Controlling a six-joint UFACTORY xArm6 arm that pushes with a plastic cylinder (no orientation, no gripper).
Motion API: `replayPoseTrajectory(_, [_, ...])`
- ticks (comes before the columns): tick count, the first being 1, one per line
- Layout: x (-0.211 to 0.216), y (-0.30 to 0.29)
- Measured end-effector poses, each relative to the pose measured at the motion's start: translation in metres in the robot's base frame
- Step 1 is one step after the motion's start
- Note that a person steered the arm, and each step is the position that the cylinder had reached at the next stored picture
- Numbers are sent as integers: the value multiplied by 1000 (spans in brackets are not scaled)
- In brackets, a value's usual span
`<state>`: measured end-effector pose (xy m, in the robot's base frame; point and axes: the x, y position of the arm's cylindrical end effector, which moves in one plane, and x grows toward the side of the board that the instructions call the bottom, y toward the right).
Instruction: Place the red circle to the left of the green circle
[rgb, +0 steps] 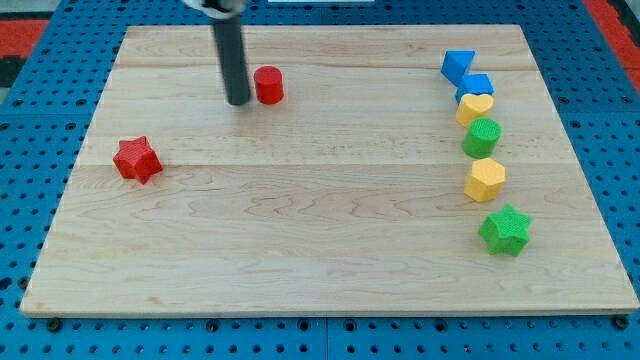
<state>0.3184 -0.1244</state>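
The red circle (268, 85) sits on the wooden board near the view's top, left of centre. The green circle (482, 137) stands in a column of blocks at the view's right. My tip (238, 101) rests on the board just left of the red circle, almost touching it. The dark rod rises from the tip to the view's top edge.
A red star (136, 159) lies at the view's left. The right column, from top down, holds a blue block (458, 66), a blue block (477, 86), a yellow heart (475, 108), the green circle, a yellow hexagon (486, 180) and a green star (505, 230). The board (300, 250) lies on a blue pegboard.
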Motion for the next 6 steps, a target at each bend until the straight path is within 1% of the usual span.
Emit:
replayPoseTrajectory(1, [-32,41])
replayPoseTrajectory(2, [-38,107])
replayPoseTrajectory(3, [3,65])
replayPoseTrajectory(4, [58,72])
replayPoseTrajectory(5, [86,120])
replayPoseTrajectory(6, [115,115])
